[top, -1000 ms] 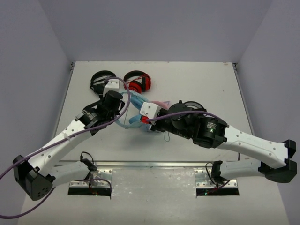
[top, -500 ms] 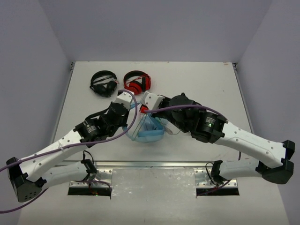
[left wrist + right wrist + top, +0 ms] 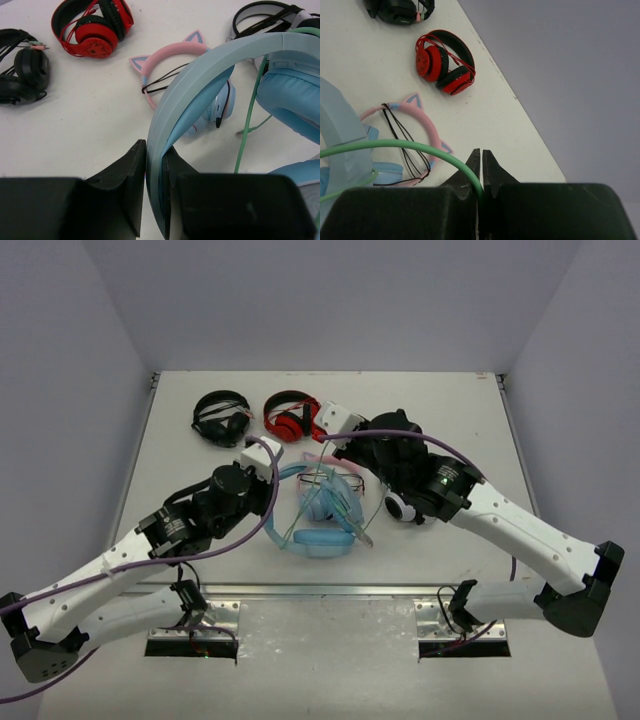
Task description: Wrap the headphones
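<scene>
The light-blue headphones (image 3: 322, 512) hang in the air over mid-table, their wide headband (image 3: 200, 75) arching up to the left. My left gripper (image 3: 279, 472) (image 3: 155, 172) is shut on that headband, one finger on each face. The thin green cable (image 3: 250, 115) (image 3: 410, 145) runs from the ear cup up to my right gripper (image 3: 328, 437) (image 3: 481, 156), which is shut on it just short of the red headphones. One blue ear cushion (image 3: 295, 95) fills the right of the left wrist view.
Red headphones (image 3: 293, 415) and black headphones (image 3: 222, 418) lie at the back. Pink-and-blue cat-ear headphones (image 3: 170, 60) (image 3: 412, 127) sit just behind the blue pair. White-and-black headphones (image 3: 403, 508) lie under the right arm. The table's right edge (image 3: 520, 102) is far from the right gripper.
The right gripper has travelled away toward the red headphones, drawing the green cable out. The left gripper has shifted right and nearer, carrying the headband; the blue headphones have swung toward the near side.
</scene>
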{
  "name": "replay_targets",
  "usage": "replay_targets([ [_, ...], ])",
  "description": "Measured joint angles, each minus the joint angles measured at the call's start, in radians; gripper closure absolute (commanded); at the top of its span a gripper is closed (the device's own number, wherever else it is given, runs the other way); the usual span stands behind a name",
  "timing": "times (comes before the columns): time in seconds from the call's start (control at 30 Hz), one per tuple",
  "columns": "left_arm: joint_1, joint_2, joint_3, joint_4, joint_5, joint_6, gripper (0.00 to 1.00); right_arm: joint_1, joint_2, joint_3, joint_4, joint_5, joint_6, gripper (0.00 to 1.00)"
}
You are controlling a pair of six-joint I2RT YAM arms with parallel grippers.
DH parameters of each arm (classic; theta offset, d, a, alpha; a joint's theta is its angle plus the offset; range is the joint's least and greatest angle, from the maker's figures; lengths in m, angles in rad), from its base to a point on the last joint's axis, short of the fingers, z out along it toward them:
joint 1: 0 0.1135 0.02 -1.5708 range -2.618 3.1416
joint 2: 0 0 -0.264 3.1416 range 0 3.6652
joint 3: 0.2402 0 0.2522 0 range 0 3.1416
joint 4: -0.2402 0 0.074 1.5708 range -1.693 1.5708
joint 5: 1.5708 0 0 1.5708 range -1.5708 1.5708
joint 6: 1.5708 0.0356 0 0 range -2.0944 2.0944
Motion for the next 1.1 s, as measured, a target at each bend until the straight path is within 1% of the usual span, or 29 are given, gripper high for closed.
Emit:
replay_targets([
  [0.2,-0.007,0.004,0.005,-0.006,0.057,0.005,1.00,-0.035,0.042,0.027,-0.016,-0.047,0.014,0.99],
  [0.3,-0.007,-0.002,0.018,-0.010,0.070,0.010,1.00,-0.073,0.045,0.029,-0.032,-0.084,0.037,0.99],
  [0.43,-0.007,-0.040,0.039,-0.006,0.087,0.006,1.00,-0.121,0.045,0.029,-0.058,-0.128,0.073,0.99],
  [0.57,-0.007,-0.086,0.065,-0.007,0.084,-0.008,1.00,-0.127,0.035,0.017,-0.056,-0.169,0.122,0.98],
  [0.73,-0.007,-0.123,0.118,-0.008,0.053,-0.043,1.00,-0.132,-0.036,-0.035,-0.039,-0.245,0.223,0.89],
  [0.83,-0.008,-0.126,0.181,-0.010,0.044,-0.069,1.00,-0.136,-0.077,-0.066,0.014,-0.334,0.300,0.87],
  [0.97,-0.009,-0.087,0.317,-0.023,0.040,-0.099,1.00,-0.136,-0.129,-0.132,0.113,-0.455,0.403,0.85],
  [1.1,-0.011,-0.047,0.430,-0.016,0.049,-0.133,1.00,-0.136,-0.152,-0.184,0.228,-0.555,0.496,0.88],
])
